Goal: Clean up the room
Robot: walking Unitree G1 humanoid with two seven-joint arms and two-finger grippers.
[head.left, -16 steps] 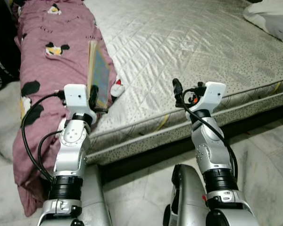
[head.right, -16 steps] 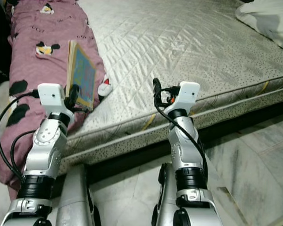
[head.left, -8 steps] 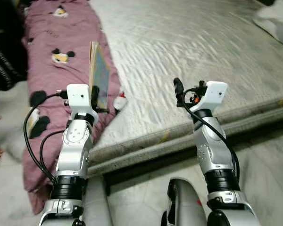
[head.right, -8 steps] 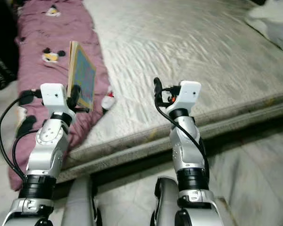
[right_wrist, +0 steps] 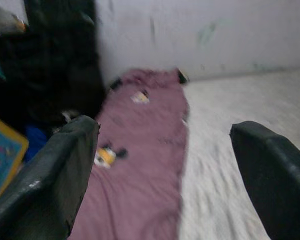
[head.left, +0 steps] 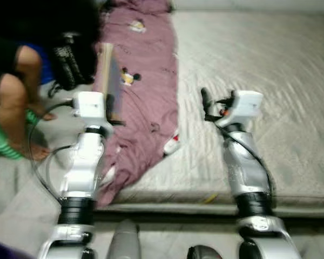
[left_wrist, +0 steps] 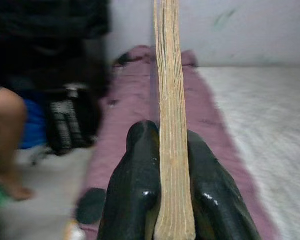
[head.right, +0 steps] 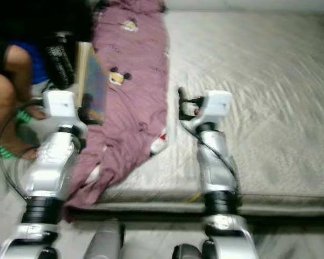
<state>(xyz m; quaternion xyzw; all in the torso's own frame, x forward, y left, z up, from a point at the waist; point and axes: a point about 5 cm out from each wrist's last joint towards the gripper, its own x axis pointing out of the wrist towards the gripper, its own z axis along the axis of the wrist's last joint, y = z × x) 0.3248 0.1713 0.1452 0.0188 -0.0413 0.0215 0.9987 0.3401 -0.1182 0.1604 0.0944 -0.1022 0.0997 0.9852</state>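
A blurred head-camera scene looks down on a bare mattress with a quilted silver-grey cover (head.left: pixel 270 108), its near edge running across the lower part of the view. A maroon cotton blanket printed with cartoon mice (head.left: pixel 146 97) lies in a long strip from 12 o'clock down to about 7 o'clock, its lower end hanging over the mattress edge toward the pale floor (head.left: pixel 16 199).

The left gripper (left_wrist: pixel 162 150) is raised at about 9 o'clock of the scene. Its two black fingers (left_wrist: pixel 137 180) are clamped on the lower edge of a thin children's picture book with a colourful cover and cream page edges (head.left: pixel 107 75). The book stands upright on edge above the gripper, over the left border of the blanket. In the left wrist view the page edges (left_wrist: pixel 171 100) run straight up between the two fingers.

The right gripper (right_wrist: pixel 160 165) is raised at about 3 o'clock, over the bare mattress. Its fingers stand wide apart and hold nothing.

At 10 o'clock a person crouches on the floor beside the bed; bare legs (head.left: pixel 13 97), dark clothing and a bare foot (head.left: pixel 35 154) can be made out.
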